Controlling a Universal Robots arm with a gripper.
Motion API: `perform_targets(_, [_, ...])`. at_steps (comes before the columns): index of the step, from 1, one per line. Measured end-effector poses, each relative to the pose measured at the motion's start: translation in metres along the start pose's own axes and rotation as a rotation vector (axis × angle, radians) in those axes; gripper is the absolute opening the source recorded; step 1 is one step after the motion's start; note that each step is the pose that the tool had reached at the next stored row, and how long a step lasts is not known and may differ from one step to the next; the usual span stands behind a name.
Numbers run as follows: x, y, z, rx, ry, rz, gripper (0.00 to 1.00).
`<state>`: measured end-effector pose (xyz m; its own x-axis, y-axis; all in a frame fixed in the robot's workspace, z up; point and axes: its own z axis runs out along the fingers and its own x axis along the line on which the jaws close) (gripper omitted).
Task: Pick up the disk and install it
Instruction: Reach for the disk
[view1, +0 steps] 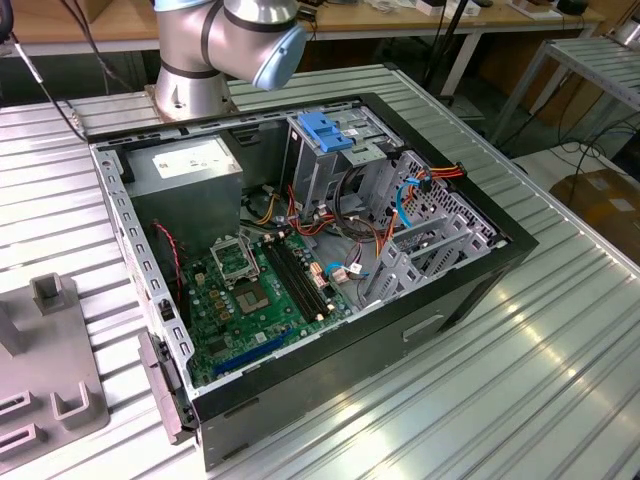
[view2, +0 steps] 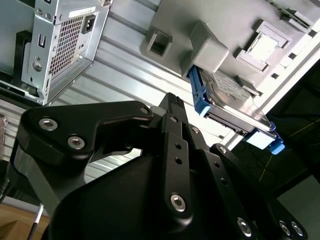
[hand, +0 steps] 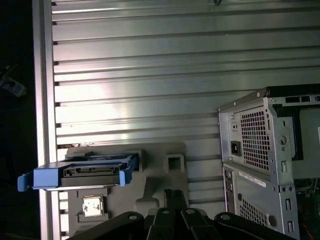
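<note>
Your hand (hand: 175, 194) hangs clenched on nothing over the worktop (hand: 150, 75), apart from the disk (hand: 92, 170) (blue-framed, standing on edge in its grey holder (hand: 150, 185)).

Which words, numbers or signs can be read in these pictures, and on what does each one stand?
No text can be read here.
White label on the power supply, exterior view: print too small to read.
White strip on the computer case, first wrist view: too blurred to read.
The disk, first wrist view: seen edge-on, nothing readable.
</note>
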<state>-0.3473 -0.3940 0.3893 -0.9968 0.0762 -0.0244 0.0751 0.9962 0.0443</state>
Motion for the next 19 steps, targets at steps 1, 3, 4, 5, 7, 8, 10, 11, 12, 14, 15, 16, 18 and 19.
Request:
perform_targets(1, [0.0016,0.0,-0.0001,0.0,0.0,0.0,0.1])
perform_targets(3, [0.0053,0.0002,-0.0001,0.0,0.0,0.0,0.1])
perform_targets(4, [0.0082,0.0007,-0.0001,0.0,0.0,0.0,0.1])
perform_targets(5, [0.0098,0.0012,-0.0001,0.0,0.0,0.0,0.1])
perform_targets(7, [0.0146,0.0028,0.0,-0.0001,-0.0001,0.0,0.1])
perform_targets(8, [0.0166,0.0036,0.0,0.0,0.0,0.0,0.1])
perform_targets(10, [0.0208,0.0055,0.0001,0.0,0.0001,0.0,0.1])
perform_targets(11, [0.0228,0.0062,0.0001,0.0,0.0004,0.0,0.1])
perform_targets(12, [0.0249,0.0067,0.0001,0.0,0.0008,0.0,0.1])
perform_targets(14, [0.0283,0.0084,0.0002,0.0002,0.0023,0.0,0.1])
perform_targets(15, [0.0299,0.0096,0.0002,0.0002,0.0029,0.0,0.1])
perform_targets(16, [0.0314,0.0113,0.0003,0.0003,0.0032,0.0,0.1])
perform_targets(18, [0.035,0.0176,0.0013,0.0012,0.004,0.0,0.1])
perform_targets(19, [0.0372,0.0194,0.0018,0.0013,0.0052,0.0,0.1])
